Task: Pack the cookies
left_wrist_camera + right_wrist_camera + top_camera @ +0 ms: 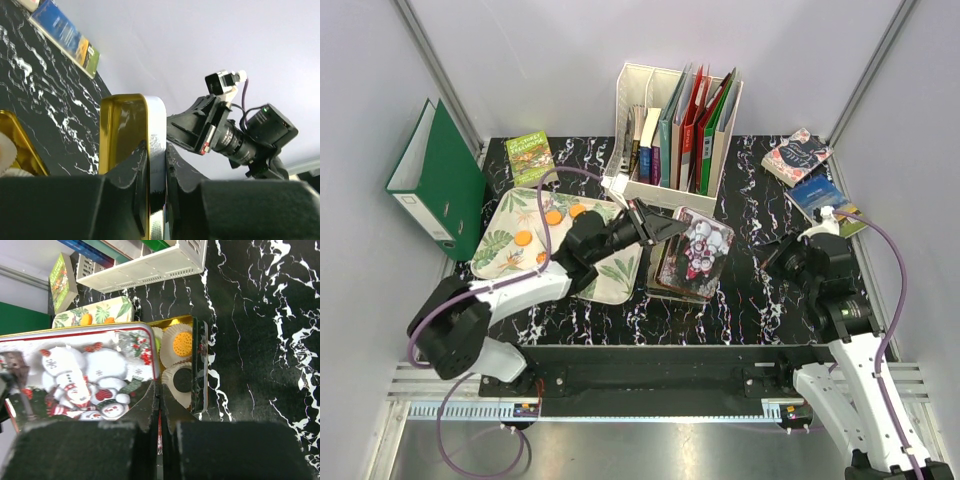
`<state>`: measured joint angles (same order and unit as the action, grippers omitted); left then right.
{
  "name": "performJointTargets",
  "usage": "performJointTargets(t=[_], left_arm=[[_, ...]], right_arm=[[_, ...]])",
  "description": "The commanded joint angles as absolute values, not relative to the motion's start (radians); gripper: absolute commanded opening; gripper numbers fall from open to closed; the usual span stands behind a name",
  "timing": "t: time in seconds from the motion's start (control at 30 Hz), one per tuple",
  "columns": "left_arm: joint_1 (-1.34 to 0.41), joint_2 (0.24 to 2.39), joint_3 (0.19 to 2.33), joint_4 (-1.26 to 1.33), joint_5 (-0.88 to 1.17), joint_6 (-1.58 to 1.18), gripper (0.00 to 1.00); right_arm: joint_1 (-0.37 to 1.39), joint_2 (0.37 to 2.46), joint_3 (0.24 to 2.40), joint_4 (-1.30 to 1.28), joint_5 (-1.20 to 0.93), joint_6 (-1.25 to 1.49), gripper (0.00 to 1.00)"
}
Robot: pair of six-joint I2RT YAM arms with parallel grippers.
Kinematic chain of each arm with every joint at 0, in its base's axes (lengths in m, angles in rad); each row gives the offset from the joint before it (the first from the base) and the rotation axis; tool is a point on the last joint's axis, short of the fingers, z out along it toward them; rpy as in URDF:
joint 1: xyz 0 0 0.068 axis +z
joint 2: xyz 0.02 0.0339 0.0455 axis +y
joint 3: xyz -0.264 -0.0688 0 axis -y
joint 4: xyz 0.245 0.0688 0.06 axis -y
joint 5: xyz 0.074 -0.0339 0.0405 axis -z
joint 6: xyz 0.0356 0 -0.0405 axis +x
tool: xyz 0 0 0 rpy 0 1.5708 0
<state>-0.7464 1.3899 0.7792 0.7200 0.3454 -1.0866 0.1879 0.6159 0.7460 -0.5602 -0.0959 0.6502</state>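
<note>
Orange cookies point(553, 217) lie on a leaf-patterned tray point(505, 250) at the left. The open tin point(201, 365) holds white paper cups with an orange cookie point(182, 343) and a black cookie point(181, 380). My left gripper point(642, 222) is shut on the rim of the snowman tin lid point(698, 248) and holds it tilted over the tin. In the left wrist view the fingers point(156, 145) pinch the lid point(155, 115), gold inside. My right gripper point(767, 262) is shut and empty just right of the tin. It points at the lid point(80, 365) in its own view point(160, 395).
A white file holder with books point(675, 130) stands behind the tin. A green binder point(435, 175) leans at the far left and a green book point(530, 157) lies behind the tray. Two books point(798, 157) lie at the back right.
</note>
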Motion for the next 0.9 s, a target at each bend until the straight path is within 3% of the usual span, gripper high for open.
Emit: performJointTargets(t=[0.0, 0.1, 0.4, 0.87], left_arm=[[-0.744, 1.462, 0.723, 1.122, 0.259, -1.239, 0.00], [-0.742, 1.525, 0.697, 1.244, 0.233, -1.269, 0.00], [-0.701, 1.638, 0.698, 1.295, 0.258, -1.299, 0.00], [-0.525, 1.669, 0.712, 1.126, 0.509, -1.309, 0.00]], right_arm=[[0.190, 0.604, 0.726, -0.508, -0.097, 0.660, 0.00], [0.190, 0.598, 0.719, -0.506, -0.094, 0.655, 0.00], [0.190, 0.592, 0.712, -0.506, -0.094, 0.646, 0.00], [0.190, 0.611, 0.704, -0.505, -0.098, 0.638, 0.00]])
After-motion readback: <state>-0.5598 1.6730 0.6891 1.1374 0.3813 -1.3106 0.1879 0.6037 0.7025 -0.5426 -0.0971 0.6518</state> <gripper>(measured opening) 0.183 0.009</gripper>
